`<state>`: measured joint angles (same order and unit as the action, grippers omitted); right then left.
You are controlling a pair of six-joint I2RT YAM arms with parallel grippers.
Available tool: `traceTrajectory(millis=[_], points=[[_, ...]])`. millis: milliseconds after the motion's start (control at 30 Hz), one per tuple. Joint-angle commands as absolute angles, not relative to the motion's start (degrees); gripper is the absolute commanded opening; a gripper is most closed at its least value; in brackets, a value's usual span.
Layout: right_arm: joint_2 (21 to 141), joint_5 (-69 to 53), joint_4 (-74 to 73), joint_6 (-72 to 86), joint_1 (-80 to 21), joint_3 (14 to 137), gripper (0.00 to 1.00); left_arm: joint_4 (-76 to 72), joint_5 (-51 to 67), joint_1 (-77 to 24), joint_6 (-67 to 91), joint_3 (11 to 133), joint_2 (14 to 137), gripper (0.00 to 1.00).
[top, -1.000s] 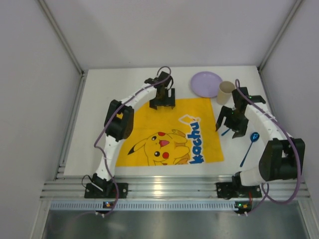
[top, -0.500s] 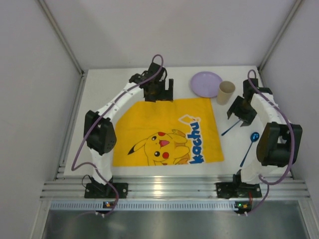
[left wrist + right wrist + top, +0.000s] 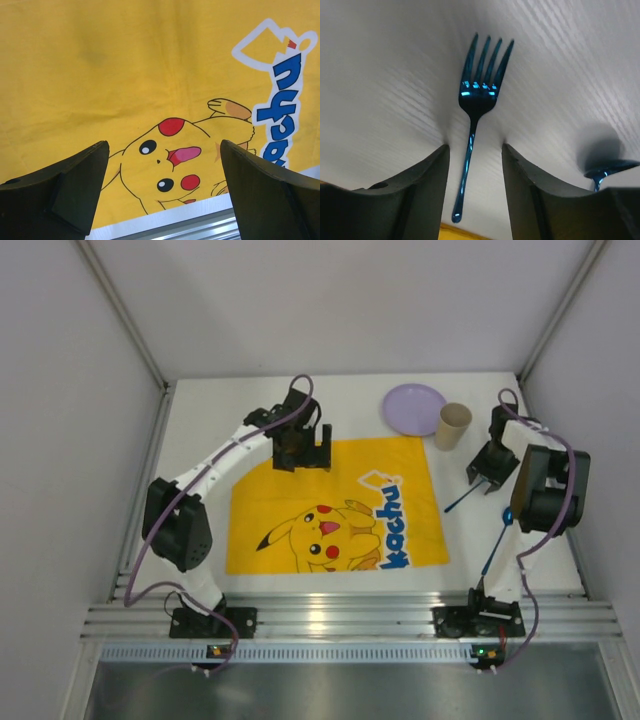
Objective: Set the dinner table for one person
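The white dinner table (image 3: 195, 455) carries a yellow Pikachu mat (image 3: 340, 505). A purple plate (image 3: 414, 408) and a tan cup (image 3: 452, 426) stand at the far right. A blue fork (image 3: 460, 501) and a blue spoon (image 3: 498, 540) lie right of the mat. My left gripper (image 3: 305, 455) is open and empty over the mat's far edge; its wrist view (image 3: 162, 150) shows the mat (image 3: 125, 75) below. My right gripper (image 3: 488, 475) is open; in its wrist view (image 3: 475, 150) its fingers straddle the fork (image 3: 476, 100) handle, and the spoon (image 3: 610, 170) lies to the right.
A ribbed aluminium rail (image 3: 340, 620) runs along the near edge and also shows in the left wrist view (image 3: 210, 227). White walls close in the table at the back and sides. The mat's right edge lies just past the fork's handle end.
My left gripper has shifted left and nearer along the mat's far edge. My right gripper has swung right and away from the mat, over the fork's head end.
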<state>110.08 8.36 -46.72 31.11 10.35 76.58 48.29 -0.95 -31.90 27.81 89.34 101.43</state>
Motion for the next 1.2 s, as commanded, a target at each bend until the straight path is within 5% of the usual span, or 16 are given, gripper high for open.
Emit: traceTrajectory(millis=[0, 300, 567, 900, 1167], points=[[113.11, 8.88, -42.72, 31.29, 11.42, 79.80, 0.46, 49.74, -3.07, -31.82, 29.09, 87.72, 96.07, 0.98], [115.85, 9.05, -38.07, 30.68, 13.09, 76.12, 0.00, 52.73, -6.59, -31.82, 30.41, 82.88, 90.27, 0.98], [106.45, 10.46, -43.15, 31.11, 12.92, 78.57, 0.00, 50.37, 1.74, -32.78, 26.82, 84.63, 92.45, 0.98], [82.48, 4.41, -53.25, 35.85, 7.48, 77.17, 0.00, 50.72, 10.89, -42.97, 19.51, 108.00, 107.48, 0.97], [66.20, -6.92, -57.04, 41.30, 2.12, 68.57, 0.00, 37.46, 27.67, -49.03, 25.31, 114.16, 113.37, 0.85]])
